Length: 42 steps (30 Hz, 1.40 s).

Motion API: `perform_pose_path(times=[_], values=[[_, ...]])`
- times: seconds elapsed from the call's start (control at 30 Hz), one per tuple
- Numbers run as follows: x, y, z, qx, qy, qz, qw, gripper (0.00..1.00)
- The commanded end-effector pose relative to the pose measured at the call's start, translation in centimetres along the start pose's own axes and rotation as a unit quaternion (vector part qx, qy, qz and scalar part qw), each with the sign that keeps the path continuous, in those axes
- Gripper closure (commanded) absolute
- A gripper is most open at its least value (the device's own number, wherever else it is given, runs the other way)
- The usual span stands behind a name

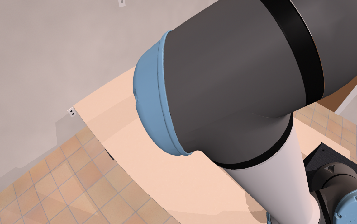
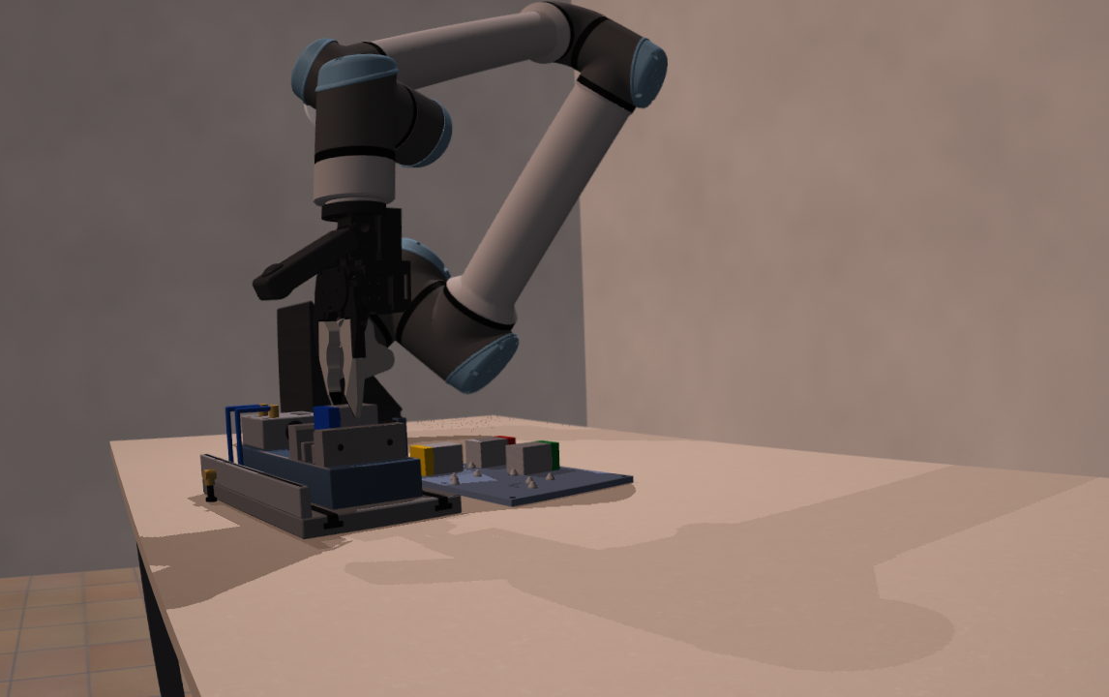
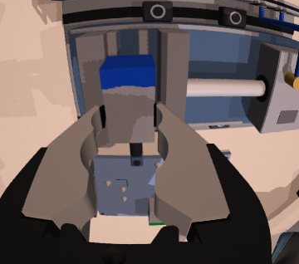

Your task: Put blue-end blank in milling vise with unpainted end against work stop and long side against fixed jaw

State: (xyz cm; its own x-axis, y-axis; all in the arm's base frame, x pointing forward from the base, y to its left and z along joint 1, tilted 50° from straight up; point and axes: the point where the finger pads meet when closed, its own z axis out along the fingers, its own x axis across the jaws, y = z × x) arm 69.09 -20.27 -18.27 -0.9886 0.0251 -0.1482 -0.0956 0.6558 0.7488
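My gripper (image 3: 129, 105) is shut on the blue-ended blank (image 3: 126, 98), a grey block with a blue far end. I hold it over the vise (image 3: 166, 69), between a jaw block on the left (image 3: 89, 69) and the moving jaw (image 3: 174, 73) on the right. The work stop (image 3: 135, 149), a short dark rod, shows just below the blank's unpainted end. In the exterior view the gripper (image 2: 348, 381) hangs straight down over the vise (image 2: 324, 468), with the blank's blue end (image 2: 326, 417) at jaw-top height. Whether the blank touches the low bars is hidden. The top view is blocked by the arm.
A blue-grey plate (image 2: 524, 481) beside the vise carries blanks with yellow (image 2: 422, 457), red (image 2: 504, 439) and green (image 2: 548, 453) ends. The vise's piston rod (image 3: 224, 87) and hose block (image 3: 278, 90) lie to the right. Blue hoses (image 2: 235, 429) stand at the vise's far end.
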Motion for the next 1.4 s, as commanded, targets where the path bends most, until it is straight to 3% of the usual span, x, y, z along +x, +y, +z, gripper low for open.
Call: perform_pose_path(times=[0.0,0.53,0.57,1.37], values=[[-0.05,-0.04,-0.11,0.001,-0.001,0.0,1.0,1.0],[-0.05,-0.04,-0.11,0.001,-0.001,0.0,1.0,1.0],[-0.05,-0.04,-0.11,0.001,-0.001,0.0,1.0,0.6],[-0.05,-0.04,-0.11,0.001,-0.001,0.0,1.0,0.6]])
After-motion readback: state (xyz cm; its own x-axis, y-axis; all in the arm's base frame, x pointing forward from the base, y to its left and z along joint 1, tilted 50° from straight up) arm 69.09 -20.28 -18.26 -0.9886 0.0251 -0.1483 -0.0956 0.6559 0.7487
